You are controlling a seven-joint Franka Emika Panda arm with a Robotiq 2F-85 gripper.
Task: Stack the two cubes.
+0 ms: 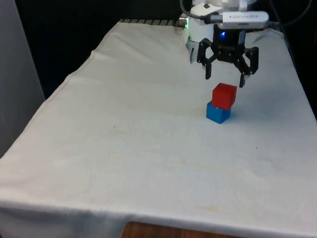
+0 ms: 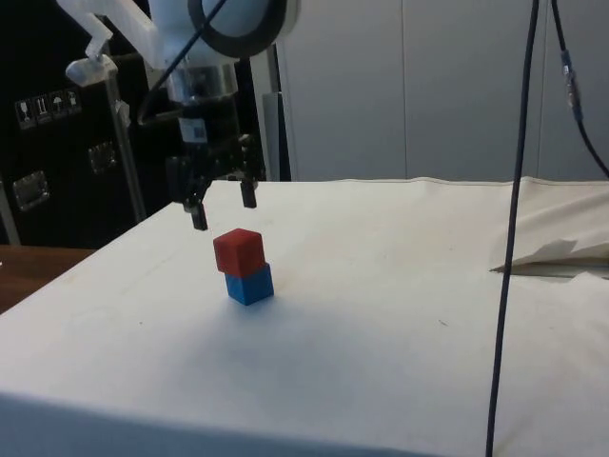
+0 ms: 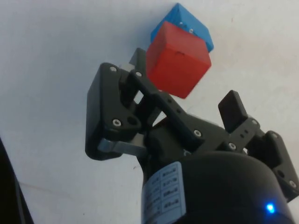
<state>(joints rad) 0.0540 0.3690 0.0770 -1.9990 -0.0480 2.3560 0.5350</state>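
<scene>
The table (image 1: 124, 148) spreads wide under its white cloth, which lies mostly smooth, with a folded ridge of cloth (image 2: 557, 255) raised near one edge in the side view. A black cable (image 2: 519, 190) hangs down in front of the side camera, crossing the table from top to bottom. The white arm (image 2: 205, 38) reaches down over the far part of the table, and at its end the black gripper (image 1: 226, 79) hangs in the air just above the cubes, its fingers spread apart and holding nothing; in the front view one fingertip sits to either side of the stack's top, both clear of it, and the side view shows the same gap between the fingertips and the upper cube. In the wrist view the gripper (image 3: 187, 98) frames the cubes from above with its fingers apart. The red cube (image 1: 224, 95) sits on top of the blue cube (image 1: 217, 113), touching it, on the front view's right half of the table, toward the far end. The red cube is turned slightly relative to the blue one, so their edges do not line up, and it overhangs a little at one corner. The blue cube rests flat on the cloth.
</scene>
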